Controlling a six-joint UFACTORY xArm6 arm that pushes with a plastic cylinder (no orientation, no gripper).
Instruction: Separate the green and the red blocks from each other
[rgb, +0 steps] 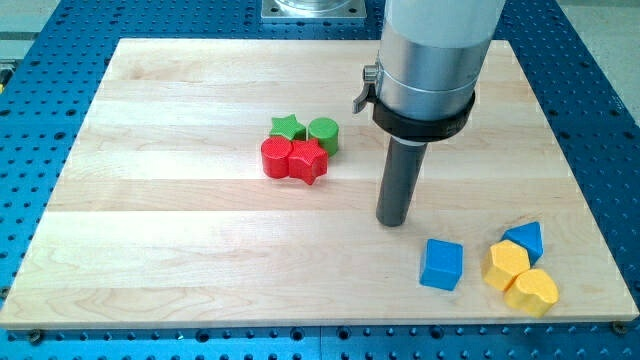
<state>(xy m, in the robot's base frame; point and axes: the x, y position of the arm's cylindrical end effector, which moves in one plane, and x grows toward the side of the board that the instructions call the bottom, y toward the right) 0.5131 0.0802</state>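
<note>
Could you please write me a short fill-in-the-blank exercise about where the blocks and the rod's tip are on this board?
1. The green star sits directly above the ____ cylinder in the view.
2. My tip stands to the view's ____ of the red star.
3. The blue cube lies to the view's ____ of the yellow blocks.
4. The green cylinder touches the red ____.

Missing words: red; right; left; star

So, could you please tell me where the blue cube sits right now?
The blue cube lies near the view's bottom right on the wooden board, just left of the yellow blocks and below-right of my tip, not touching either.
</note>
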